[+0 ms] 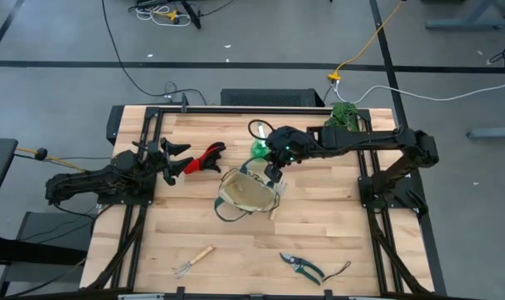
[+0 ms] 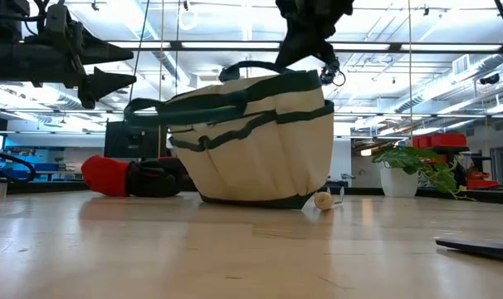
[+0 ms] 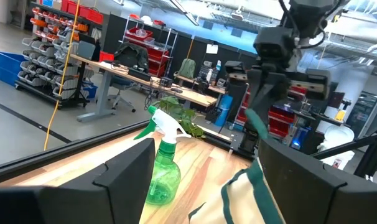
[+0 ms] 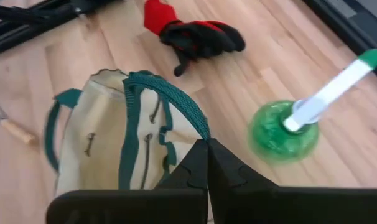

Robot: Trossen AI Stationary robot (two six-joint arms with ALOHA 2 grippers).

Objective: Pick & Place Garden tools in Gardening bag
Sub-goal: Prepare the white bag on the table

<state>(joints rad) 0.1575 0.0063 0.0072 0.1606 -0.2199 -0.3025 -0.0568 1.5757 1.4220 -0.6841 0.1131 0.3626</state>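
The beige gardening bag with green trim stands on its base at mid-table. My right gripper is shut on one of its loop handles, above the bag's far right side. My left gripper is open and empty, raised at the left, beside the red-and-black glove. The green bottle stands just beyond the bag. The rake and the teal-handled shears lie near the front edge. A wooden handle end lies against the bag's base. My right gripper pinches the bag's green loop handle between its two shut fingers, coming from above and pointing down. The strap rises in an arch to the fingers. The bag stays upright with its base on the table.
A leafy potted plant stands at the far right corner. The dark arm frames run along the table's left and right sides. The bare wooden table stretches in front of the bag.
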